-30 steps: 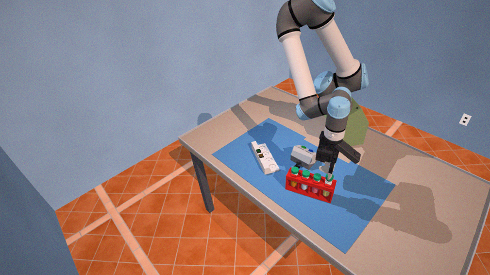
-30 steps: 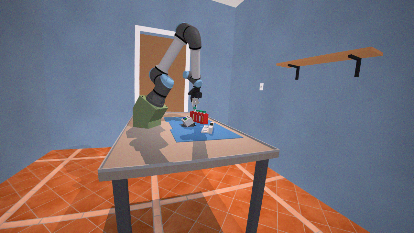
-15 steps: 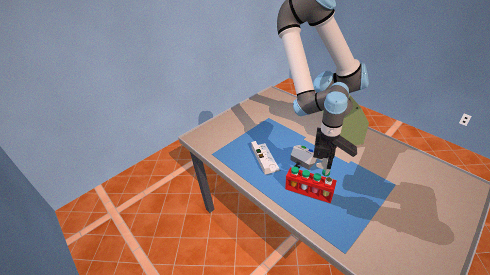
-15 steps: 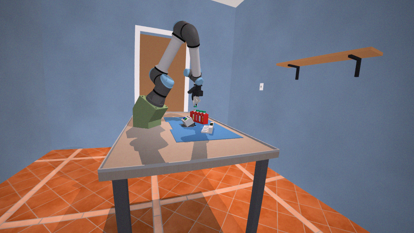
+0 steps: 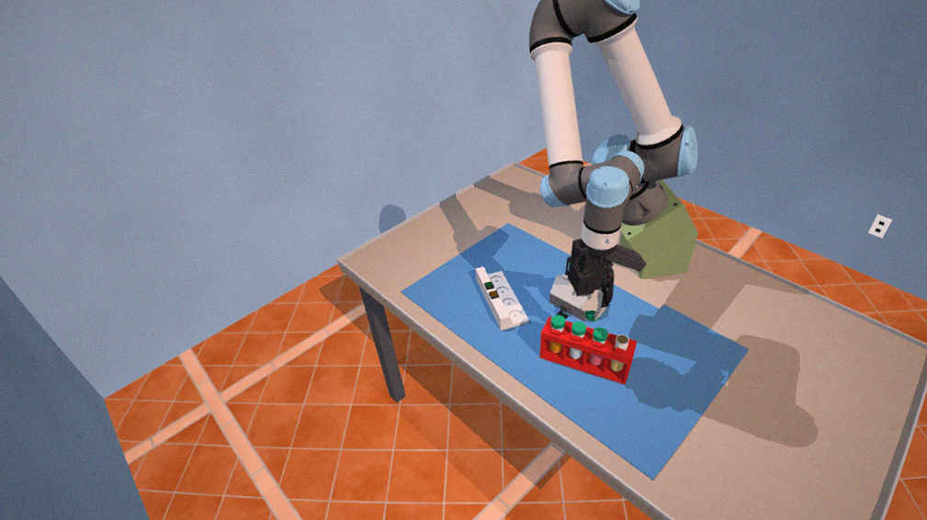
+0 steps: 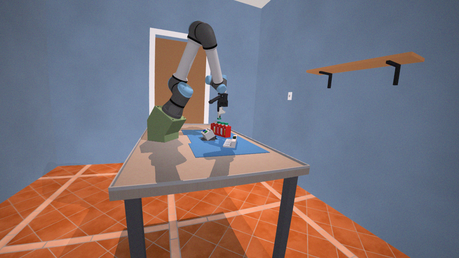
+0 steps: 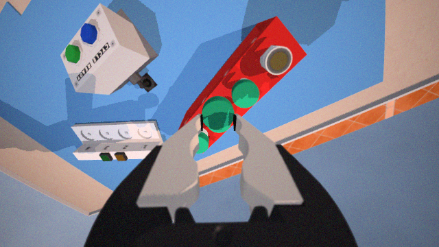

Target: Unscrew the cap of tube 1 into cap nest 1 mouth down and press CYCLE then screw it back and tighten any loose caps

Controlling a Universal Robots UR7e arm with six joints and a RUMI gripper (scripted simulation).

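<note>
Tool: two pale grey wedge-shaped fingers on a black body, tool (image 7: pixel 217 118) pinching a round green screw cap (image 7: pixel 217 110) between thin black pads at the tips.
Cap position: gripped at both sides right at the fingertips, its smooth domed top facing the wrist camera, held in the air over the rack and off its tube.
Open tube: a short cylinder with a pale grey rim and brownish-yellow contents (image 7: pixel 278 60), uncapped, at the end of the rack, apart from the held cap.
Rack: a long glossy red rectangular block (image 7: pixel 274 31); one capped tube (image 7: pixel 245 93) shows beside the open one, and another green cap (image 7: pixel 202 142) peeks out past a finger; the tube between them is hidden behind the held cap.
Cap tray: a white oblong plastic tray (image 7: pixel 79 130) with four shallow round nests in a row and two small dark lamps, green and amber, on its front face.
Key box: a white slanted box (image 7: pixel 116 65) carrying a blue hexagonal key (image 7: pixel 89 33) and a green hexagonal key (image 7: pixel 73 53).
Mat: a flat matte blue sheet (image 7: pixel 192 41) under rack, tray and box.
Table: tan top (image 7: pixel 401 41) with a grey raised edge.
</note>
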